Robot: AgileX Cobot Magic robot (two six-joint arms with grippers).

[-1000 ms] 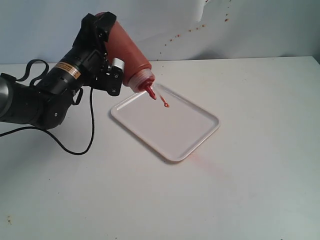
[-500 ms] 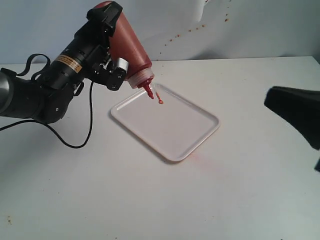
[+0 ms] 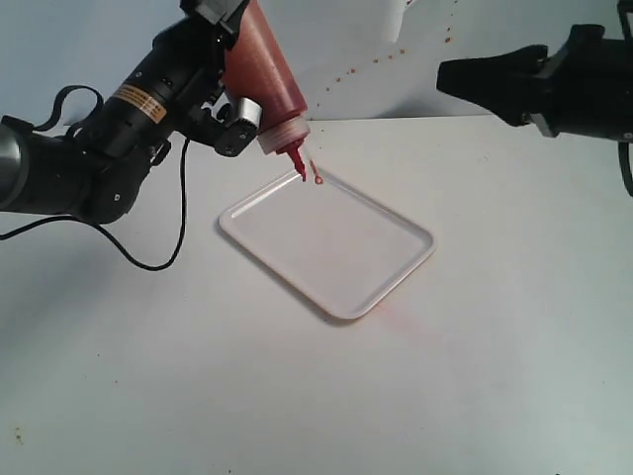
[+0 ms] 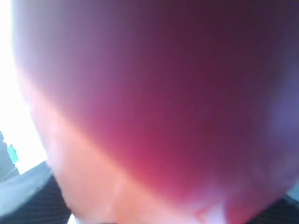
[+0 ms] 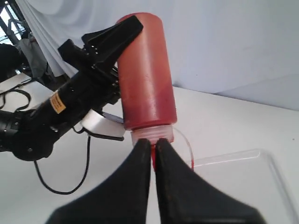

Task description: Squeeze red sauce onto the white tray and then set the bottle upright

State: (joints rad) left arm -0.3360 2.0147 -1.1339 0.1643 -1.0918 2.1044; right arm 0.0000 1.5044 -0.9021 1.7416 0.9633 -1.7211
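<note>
— Bottle (image 3: pixel 265 64) status?
— Your left gripper (image 3: pixel 232 64) clamps it nozzle-down above the white tray (image 3: pixel 396 259), at its far corner.
— Right gripper (image 3: pixel 465 77)?
— Jaws pressed together, empty, aloft, well apart from tray.

- We find a plain white desk (image 3: pixel 475 386), matt and evenly lit, filling most of the exterior view.
- We note a faint pinkish smear (image 3: pixel 398 317) on the desk near its middle, and a small dark speck (image 3: pixel 17 432) toward its near left corner.
- Behind the desk stands a pale bluish-white backdrop (image 3: pixel 89 40), marked by a slanting trail of small reddish-brown spots (image 3: pixel 376 60).
- In the right wrist view the backdrop reads as hanging cloth (image 5: pixel 51 18) with soft folds. Beyond its edge we see dark framework (image 5: pixel 7 18) against bright light.
- Shadows on the desk are soft.
</note>
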